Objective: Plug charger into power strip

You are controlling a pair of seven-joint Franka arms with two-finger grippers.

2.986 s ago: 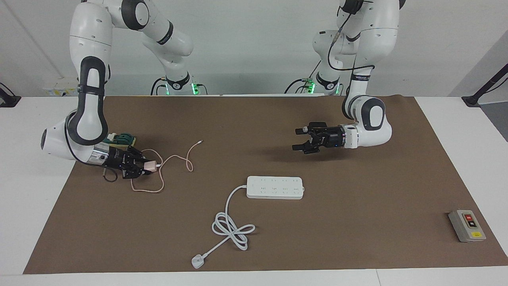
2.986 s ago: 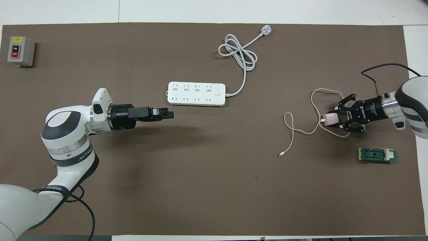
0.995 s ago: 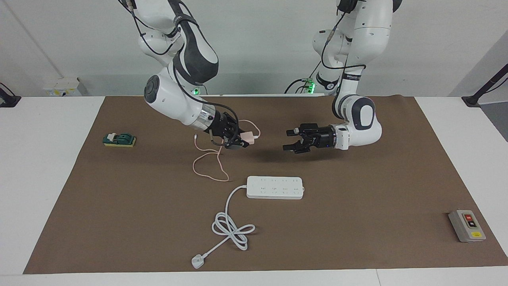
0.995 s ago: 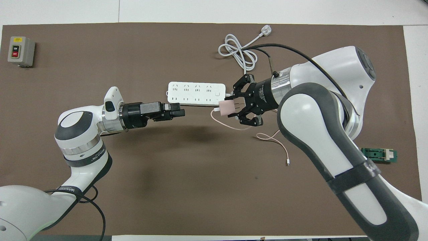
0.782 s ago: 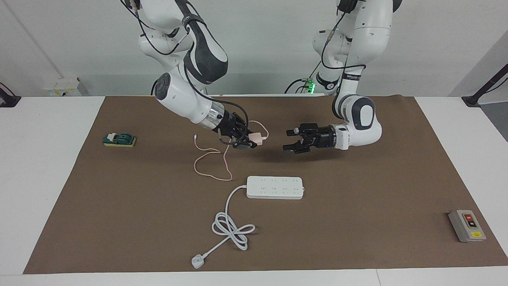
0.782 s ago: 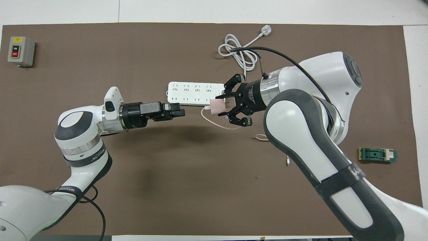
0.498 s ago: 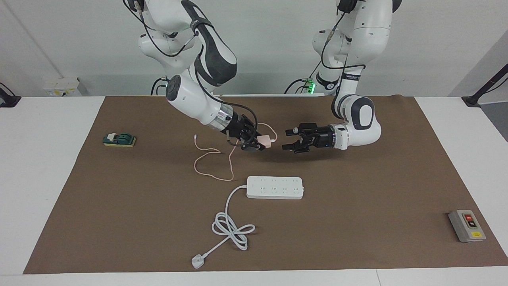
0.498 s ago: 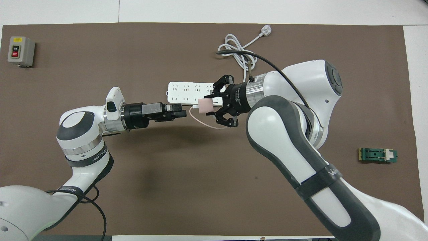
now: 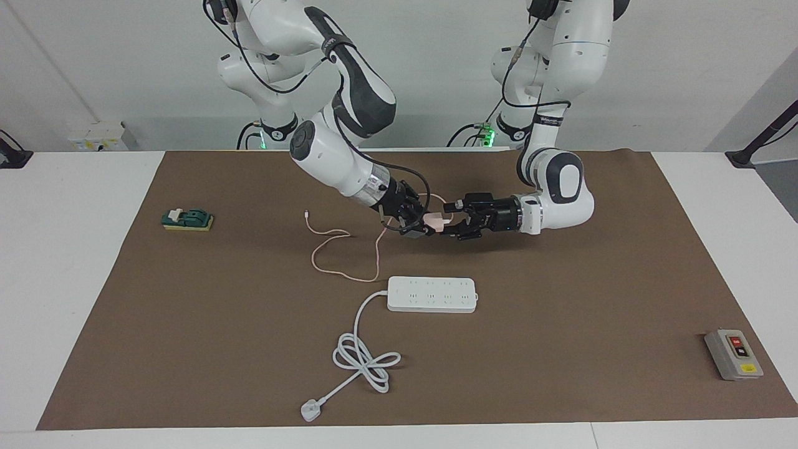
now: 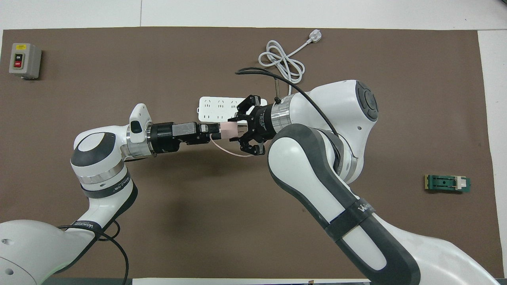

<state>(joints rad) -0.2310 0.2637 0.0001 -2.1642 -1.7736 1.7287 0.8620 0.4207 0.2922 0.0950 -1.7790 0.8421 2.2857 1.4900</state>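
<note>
My right gripper [image 9: 425,225] [image 10: 237,129] is shut on the pale pink charger [image 9: 436,221] [image 10: 228,130] and holds it in the air over the mat, robots' side of the power strip. The left gripper [image 9: 451,221] [image 10: 214,132] is open and faces it tip to tip. The charger's free end reaches between its fingers; whether they touch it I cannot tell. The thin pink cable [image 9: 337,255] hangs from the charger and trails on the mat toward the right arm's end. The white power strip [image 9: 432,294] [image 10: 215,108] lies flat, partly covered by my right hand in the overhead view.
The strip's thick white cord [image 9: 365,358] [image 10: 282,61] coils farther from the robots and ends in a plug [image 9: 310,410] [image 10: 315,36]. A grey button box [image 9: 733,354] [image 10: 25,60] sits at the left arm's end. A green block [image 9: 187,219] [image 10: 447,183] lies at the right arm's end.
The right arm has carried the charger toward the left gripper until the two meet; the cable dragged along after it. The left gripper edged slightly toward the charger and stayed open.
</note>
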